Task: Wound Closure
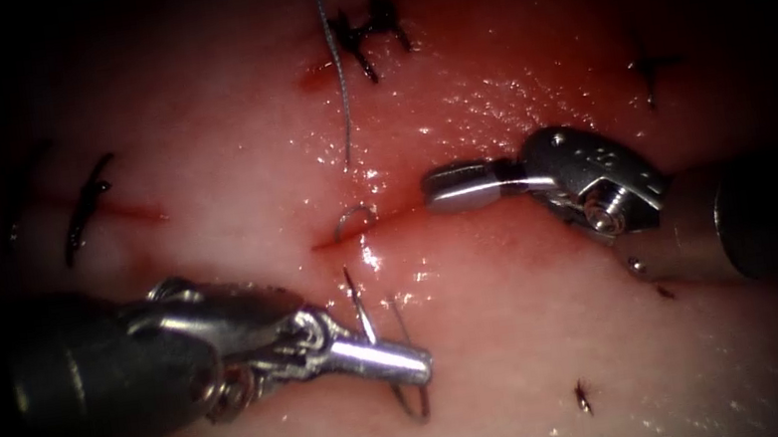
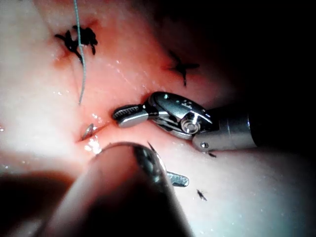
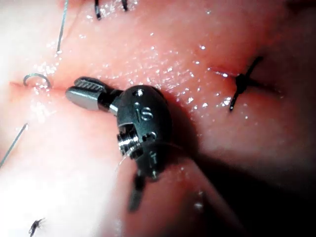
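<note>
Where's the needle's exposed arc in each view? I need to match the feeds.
Endoscope: needle arcs out of the left tool's jaws, below the cut; right claw shut and empty.
Left wrist: needle at the left tool's jaws, its tip showing beside the tool.
Right wrist: needle at the left edge, below the cut.
Landmark: right claw's tip.

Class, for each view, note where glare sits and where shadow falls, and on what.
Endoscope view: glare specks on the tissue above the cut, dark toward the edges; the left tool, shut on the needle mid-curve with the needle out of the tissue, gleams. Left wrist view: highlights beside the cut. Right wrist view: the right tool, shut and holding nothing, throws a shadow on the tissue.
</note>
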Motion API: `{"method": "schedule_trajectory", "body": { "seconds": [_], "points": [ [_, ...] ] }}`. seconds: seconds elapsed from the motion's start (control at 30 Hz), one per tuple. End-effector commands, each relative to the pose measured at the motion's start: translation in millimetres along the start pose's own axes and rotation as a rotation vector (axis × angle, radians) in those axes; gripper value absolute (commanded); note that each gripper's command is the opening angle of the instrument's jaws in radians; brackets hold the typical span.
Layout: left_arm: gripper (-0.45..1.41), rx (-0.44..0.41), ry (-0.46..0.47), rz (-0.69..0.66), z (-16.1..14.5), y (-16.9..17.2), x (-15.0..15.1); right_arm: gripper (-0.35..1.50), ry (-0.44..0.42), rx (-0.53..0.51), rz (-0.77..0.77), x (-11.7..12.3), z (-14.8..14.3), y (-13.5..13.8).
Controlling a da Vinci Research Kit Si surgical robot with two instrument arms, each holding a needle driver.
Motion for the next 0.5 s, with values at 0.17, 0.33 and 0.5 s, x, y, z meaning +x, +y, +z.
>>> {"method": "schedule_trajectory", "body": {
  "seconds": [0.17,0.33,0.5],
  "points": [
    [-0.45,0.114,0.054,0.346,-0.6,1.6,-0.7,0.83,-0.021,0.013,-0.077,-1.4,0.5,-1.9],
    [-0.45,0.18,0.058,0.557,-1.9,5.1,-1.5,0.78,-0.073,-0.014,-0.268,-0.6,1.3,-5.0],
    [-0.45,0.199,0.054,0.648,-2.2,7.7,-1.8,0.46,-0.173,-0.002,-0.372,-0.6,2.5,-7.1]
  ]
}}
